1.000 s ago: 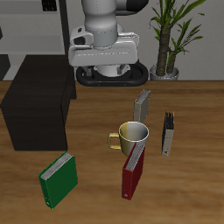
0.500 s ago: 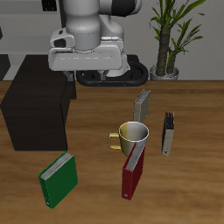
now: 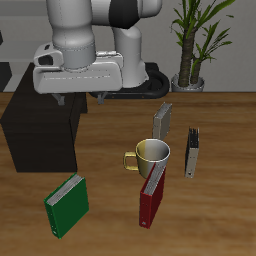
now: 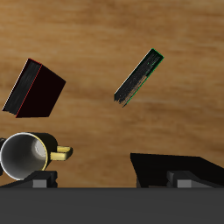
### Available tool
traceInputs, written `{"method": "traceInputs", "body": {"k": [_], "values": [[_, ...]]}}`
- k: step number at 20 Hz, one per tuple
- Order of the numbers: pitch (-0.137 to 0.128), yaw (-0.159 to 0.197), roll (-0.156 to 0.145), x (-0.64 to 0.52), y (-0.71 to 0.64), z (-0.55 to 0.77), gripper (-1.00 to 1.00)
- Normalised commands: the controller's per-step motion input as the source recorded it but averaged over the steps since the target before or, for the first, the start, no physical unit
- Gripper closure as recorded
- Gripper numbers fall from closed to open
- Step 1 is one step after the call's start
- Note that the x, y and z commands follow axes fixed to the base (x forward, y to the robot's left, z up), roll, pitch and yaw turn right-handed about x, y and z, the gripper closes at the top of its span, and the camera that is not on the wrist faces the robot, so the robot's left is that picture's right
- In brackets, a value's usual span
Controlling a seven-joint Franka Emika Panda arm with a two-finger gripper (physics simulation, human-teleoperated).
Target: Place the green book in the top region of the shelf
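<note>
The green book (image 3: pixel 67 205) stands tilted on the table near the front edge, in front of the shelf (image 3: pixel 42 128), a big black-brown box. My gripper (image 3: pixel 82 99) hangs open and empty over the shelf's inner edge, well above and behind the book. In the wrist view the green book (image 4: pixel 138 77) shows edge on, and the shelf (image 4: pixel 179 166) is a dark block. Both fingertips show at that frame's edge, with nothing between the jaws.
A yellow-and-white mug (image 3: pixel 150 155) stands mid-table with the dark red book (image 3: pixel 152 195) leaning in front of it. Two thin grey books (image 3: pixel 163 122) (image 3: pixel 191 152) stand beyond the mug. A potted plant (image 3: pixel 190 45) is at the back.
The arm has swung sideways from the table's back middle to above the shelf's inner edge. The gripper stays open. The books and mug have not moved.
</note>
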Motion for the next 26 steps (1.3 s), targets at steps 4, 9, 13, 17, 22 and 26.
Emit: {"method": "traceInputs", "body": {"k": [4,9,13,17,22,26], "values": [[-0.025,-0.023,0.008,0.38,-0.24,-0.04,-1.0],[-0.018,-0.053,0.002,0.24,-0.12,-0.05,-1.0],[-0.04,-0.108,-0.03,0.39,-0.13,-0.13,-1.0],[-0.012,-0.091,-0.008,0.37,-0.02,-0.08,-1.0],[-0.003,-0.059,0.039,0.29,0.05,-0.14,-1.0],[0.002,-0.028,-0.002,0.22,0.02,-0.29,-1.0]]}}
